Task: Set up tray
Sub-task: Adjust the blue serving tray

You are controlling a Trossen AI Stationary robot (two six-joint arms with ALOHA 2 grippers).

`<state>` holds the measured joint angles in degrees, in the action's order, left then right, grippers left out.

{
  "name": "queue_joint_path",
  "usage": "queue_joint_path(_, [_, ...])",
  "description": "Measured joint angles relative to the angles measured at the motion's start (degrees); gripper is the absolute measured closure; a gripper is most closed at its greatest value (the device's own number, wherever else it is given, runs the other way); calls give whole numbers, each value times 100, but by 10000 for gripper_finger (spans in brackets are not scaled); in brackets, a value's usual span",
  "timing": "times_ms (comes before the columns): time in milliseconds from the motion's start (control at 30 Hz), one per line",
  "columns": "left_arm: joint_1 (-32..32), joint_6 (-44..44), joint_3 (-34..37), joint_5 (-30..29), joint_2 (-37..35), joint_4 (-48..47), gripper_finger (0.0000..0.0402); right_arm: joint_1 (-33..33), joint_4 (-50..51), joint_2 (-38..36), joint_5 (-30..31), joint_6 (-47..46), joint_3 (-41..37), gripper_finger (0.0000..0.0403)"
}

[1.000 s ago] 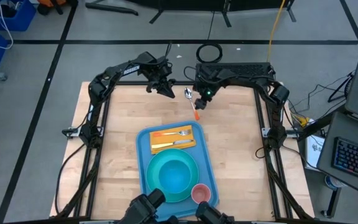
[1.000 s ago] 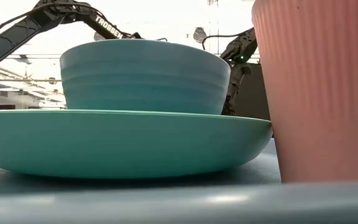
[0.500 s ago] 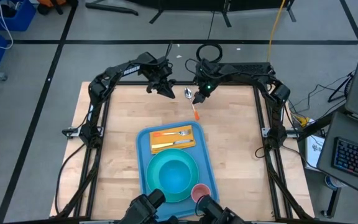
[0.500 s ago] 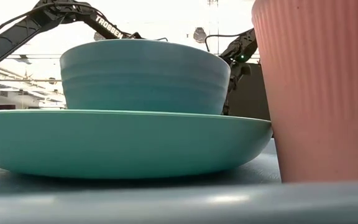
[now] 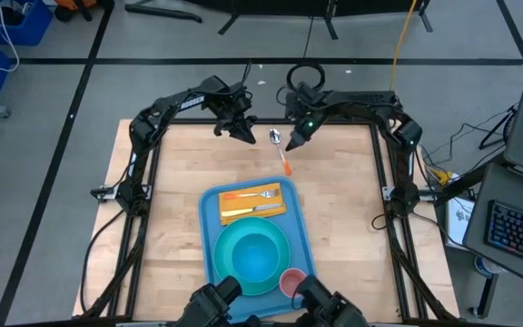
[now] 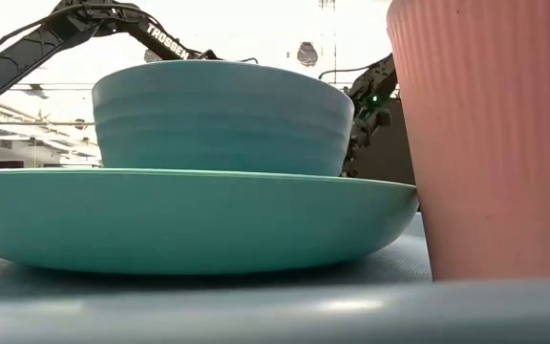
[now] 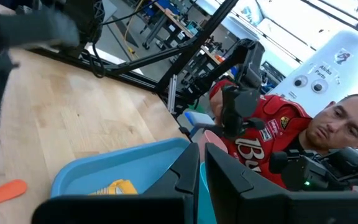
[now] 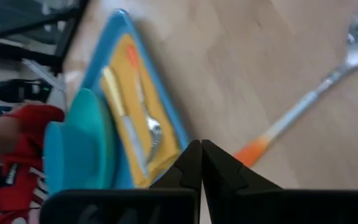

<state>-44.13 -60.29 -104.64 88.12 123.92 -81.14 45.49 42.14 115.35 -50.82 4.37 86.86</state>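
One tray [image 5: 213, 238] carries one plate [image 5: 230, 272], one bowl [image 5: 260, 256], one cup [image 5: 292, 282]; one spoon [image 5: 281, 151] lies beyond. Both grippers, left [image 5: 246, 134] and right [image 5: 291, 143], are closed and empty.

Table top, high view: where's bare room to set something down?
Bare wood runs wide on both sides of the light-blue plastic tray, out to the arm frames. Crowded: the tray itself, with turquoise plate, pink cup and yellow napkin; the far edge holds the orange-handled spoon and both grippers.
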Motion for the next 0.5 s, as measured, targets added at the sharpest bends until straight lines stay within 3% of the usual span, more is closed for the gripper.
queue_joint_path(500, [6, 0, 0, -15, 0, 33, 371, -19, 335, 642, 269, 427, -1, 403])
